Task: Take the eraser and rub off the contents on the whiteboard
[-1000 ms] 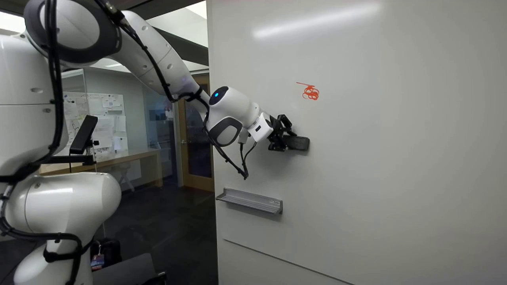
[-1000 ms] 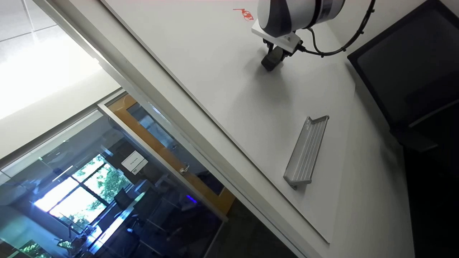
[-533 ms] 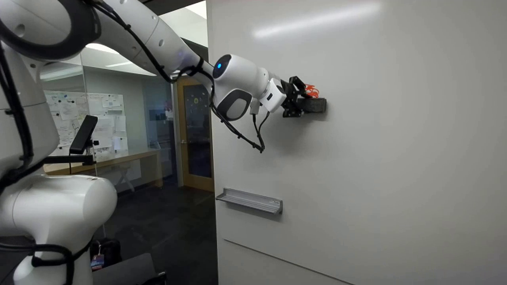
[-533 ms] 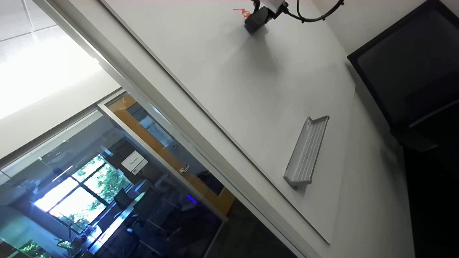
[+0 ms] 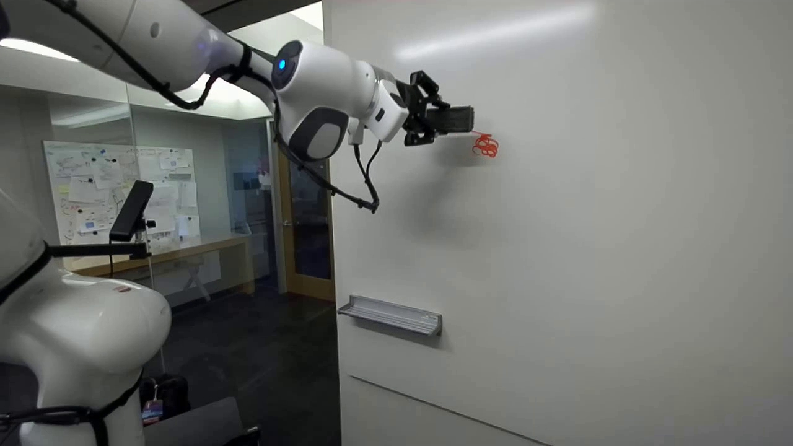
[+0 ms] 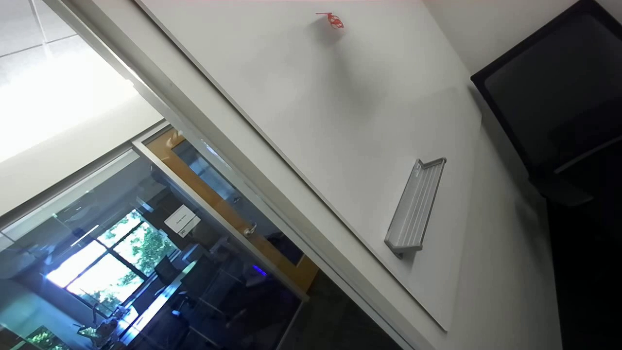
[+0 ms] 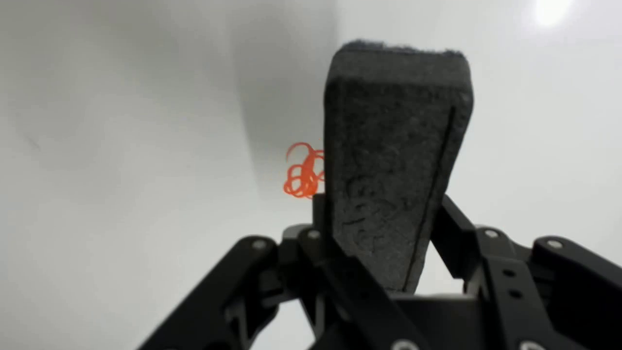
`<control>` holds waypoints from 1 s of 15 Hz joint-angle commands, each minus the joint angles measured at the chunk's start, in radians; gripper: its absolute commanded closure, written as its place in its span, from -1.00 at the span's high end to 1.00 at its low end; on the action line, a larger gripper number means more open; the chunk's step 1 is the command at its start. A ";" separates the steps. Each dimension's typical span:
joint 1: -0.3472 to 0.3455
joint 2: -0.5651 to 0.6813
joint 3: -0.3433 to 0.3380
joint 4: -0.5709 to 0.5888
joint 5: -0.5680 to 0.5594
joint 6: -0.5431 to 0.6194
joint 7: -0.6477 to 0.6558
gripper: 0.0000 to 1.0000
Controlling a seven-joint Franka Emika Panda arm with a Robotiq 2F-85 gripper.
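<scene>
The dark grey eraser [image 5: 457,119] is held in my black gripper [image 5: 435,119], which is shut on it. In the wrist view the eraser [image 7: 388,160] sticks out beyond the fingers [image 7: 381,218]. The whiteboard [image 5: 588,260] stands upright and also fills much of an exterior view [image 6: 301,112]. The red scribble [image 5: 486,147] is on its upper part, just below and right of the eraser. The scribble shows whole in an exterior view [image 6: 335,21]; in the wrist view the eraser hides part of it [image 7: 301,177]. The eraser's shadow is offset, so it looks apart from the board.
A grey tray [image 5: 393,316] is fixed to the board low on the left, and it also shows in an exterior view [image 6: 417,204]. A dark monitor [image 6: 559,92] stands beside the board there. A glass wall and wooden door [image 5: 310,235] lie behind the arm.
My gripper with the eraser rose to the scribble, partly covering it, then moved up, left and back from it. The arm has left an exterior view. The scribble looks the same.
</scene>
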 commanded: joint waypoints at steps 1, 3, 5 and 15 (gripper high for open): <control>0.000 -0.018 0.011 -0.037 0.000 0.000 0.000 0.07; 0.001 -0.032 0.022 -0.091 0.000 0.000 0.000 0.07; 0.001 -0.032 0.025 -0.102 0.000 0.000 0.000 0.07; 0.144 0.040 -0.165 0.085 -0.065 -0.088 -0.002 -0.43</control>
